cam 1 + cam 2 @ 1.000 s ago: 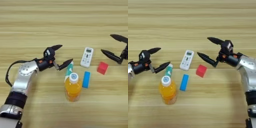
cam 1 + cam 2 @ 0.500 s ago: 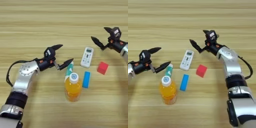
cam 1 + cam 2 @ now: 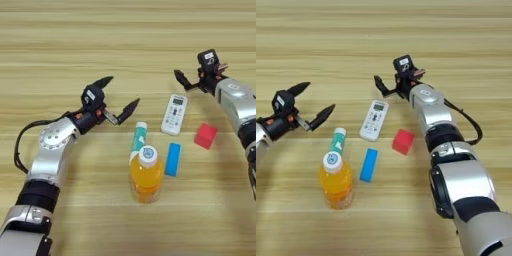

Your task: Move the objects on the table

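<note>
Objects are clustered mid-table (image 3: 60,45): remote control (image 3: 174,114), red cube (image 3: 205,135). Right gripper (image 3: 390,82), spread empty, is poised beyond the remote, seemingly for approach; left gripper (image 3: 119,97) is held wide open, empty.

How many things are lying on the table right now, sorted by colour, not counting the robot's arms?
Orange: 1, the drink bottle
White: 1, the remote control
Red: 1, the cube
Blue: 1, the flat bar
White and teal: 1, the tube
Total: 5
</note>
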You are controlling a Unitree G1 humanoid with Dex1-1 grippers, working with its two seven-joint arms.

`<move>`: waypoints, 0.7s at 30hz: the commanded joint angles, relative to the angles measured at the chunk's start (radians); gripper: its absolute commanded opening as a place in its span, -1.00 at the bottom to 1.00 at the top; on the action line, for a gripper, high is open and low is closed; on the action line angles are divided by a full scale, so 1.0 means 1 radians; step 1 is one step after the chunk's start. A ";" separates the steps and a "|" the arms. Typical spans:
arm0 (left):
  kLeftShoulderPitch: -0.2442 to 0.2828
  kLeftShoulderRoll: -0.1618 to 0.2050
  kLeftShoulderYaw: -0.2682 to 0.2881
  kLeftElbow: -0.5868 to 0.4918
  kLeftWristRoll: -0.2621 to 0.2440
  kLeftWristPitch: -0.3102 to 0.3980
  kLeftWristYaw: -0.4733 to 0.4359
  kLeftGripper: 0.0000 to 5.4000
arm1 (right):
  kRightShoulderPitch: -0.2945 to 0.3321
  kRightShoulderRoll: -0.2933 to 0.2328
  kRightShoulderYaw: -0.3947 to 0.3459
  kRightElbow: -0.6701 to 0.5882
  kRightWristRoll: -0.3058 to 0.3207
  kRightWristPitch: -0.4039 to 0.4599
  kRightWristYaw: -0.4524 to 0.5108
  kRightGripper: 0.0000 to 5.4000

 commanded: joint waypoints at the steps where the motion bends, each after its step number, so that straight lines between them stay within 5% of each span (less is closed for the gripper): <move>1: -0.081 -0.046 0.101 0.073 0.023 -0.052 0.224 1.00 | -0.005 0.019 0.008 0.022 -0.015 -0.005 0.002 0.99; 5: -0.119 -0.049 0.151 0.181 0.076 -0.111 0.398 1.00 | -0.005 0.030 0.021 0.033 -0.031 0.006 0.009 0.99; 12: -0.134 -0.049 0.172 0.268 0.141 -0.144 0.566 1.00 | -0.002 0.046 0.031 0.037 -0.038 0.024 0.035 0.99; 21: -0.138 -0.045 0.164 0.315 0.163 -0.192 0.603 1.00 | -0.027 0.074 -0.003 0.059 0.018 0.170 0.126 0.99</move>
